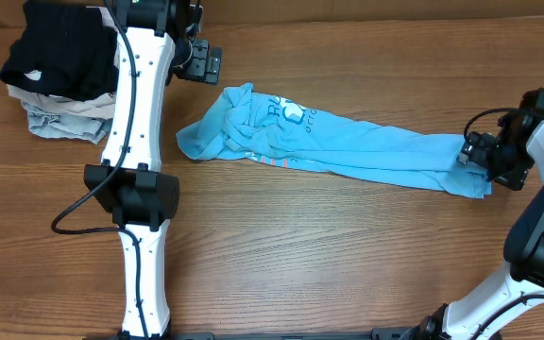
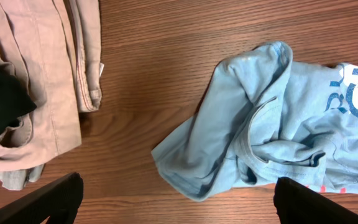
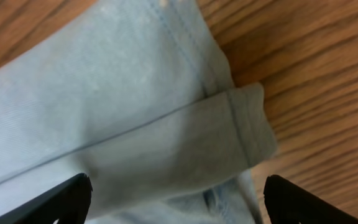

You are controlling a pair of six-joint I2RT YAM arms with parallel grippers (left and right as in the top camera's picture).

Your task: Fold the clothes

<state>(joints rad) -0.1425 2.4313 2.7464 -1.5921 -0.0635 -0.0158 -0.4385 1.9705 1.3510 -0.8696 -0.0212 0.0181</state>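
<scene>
The clothes, a light sky-blue T-shirt, lie stretched in a long rumpled band across the table, bunched at the left end with white print showing. My right gripper is low over the shirt's right end. In the right wrist view it is open, its fingers straddling a folded hem without pinching it. My left gripper hovers behind the shirt's left end. Seen from the left wrist, it stands open and empty above the crumpled shirt and bare wood.
A stack of folded garments sits at the back left: a black one on top of beige and pale ones. The beige garment fills the left of the left wrist view. The left arm's links cross the table's left side.
</scene>
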